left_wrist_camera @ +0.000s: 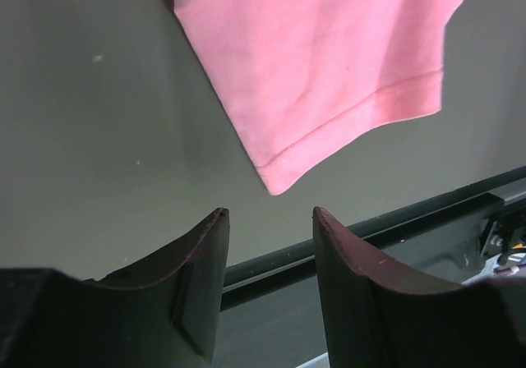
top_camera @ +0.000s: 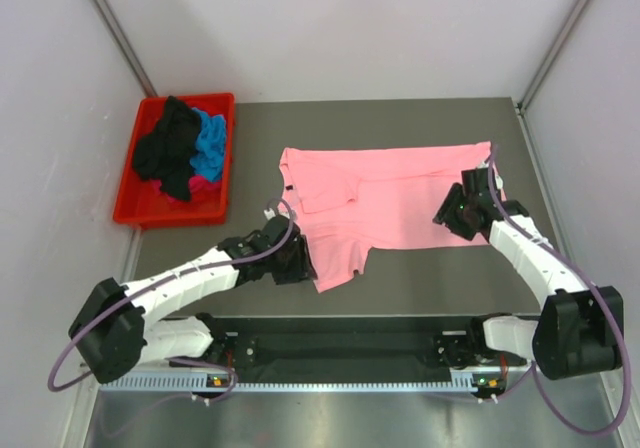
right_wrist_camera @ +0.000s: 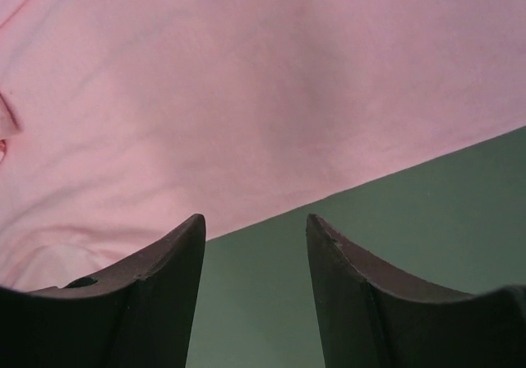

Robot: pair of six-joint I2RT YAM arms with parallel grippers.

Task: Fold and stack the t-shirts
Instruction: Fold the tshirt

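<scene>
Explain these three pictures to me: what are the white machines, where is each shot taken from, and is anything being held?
Two robot arms stand at the near edge of a table: left arm, right arm. The wide picture looks down from above and behind; the other two come from wrist cameras, dark jaws in front. A pink t-shirt lies flat on the table; more shirts fill a red bin. Both pairs of jaws are open, holding nothing.
</scene>
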